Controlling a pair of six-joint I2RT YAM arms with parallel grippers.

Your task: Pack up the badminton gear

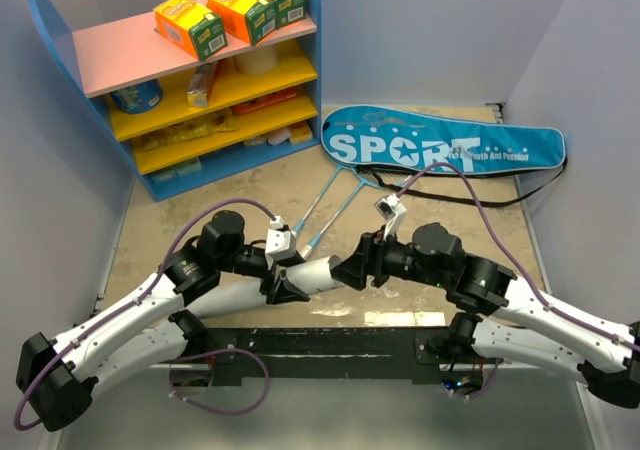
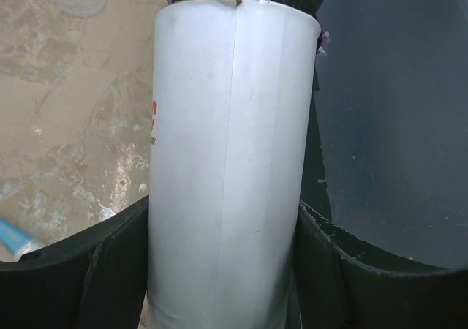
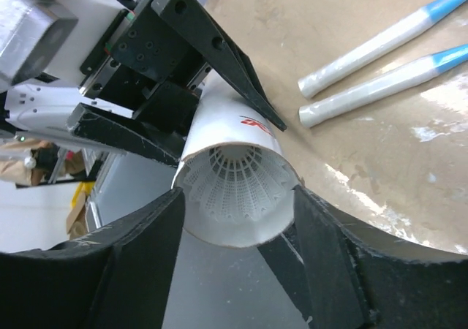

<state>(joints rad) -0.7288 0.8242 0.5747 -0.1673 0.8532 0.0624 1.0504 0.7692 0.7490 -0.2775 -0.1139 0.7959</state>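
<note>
Shuttlecock (image 3: 234, 186) sits inside white tube (image 1: 312, 275), skirt facing out the open mouth. Tube is held off the table (image 1: 470, 240), long axis running L–R btwn the two grippers. L gripper (image 1: 284, 278) clamped round its body. R gripper (image 1: 352, 262) spread wide at the mouth, tips beside rim, no grip. Rackets (image 1: 325, 210) lie just beyond; bag (image 1: 440, 145) far right, nearer R arm.

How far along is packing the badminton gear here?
Done: a white mesh-skirted shuttlecock sits inside the white cardboard tube. In hand: the left gripper clamps that tube, the right gripper open at its mouth. Left: both light-blue rackets lie on the table, outside the blue SPORT bag.
</note>
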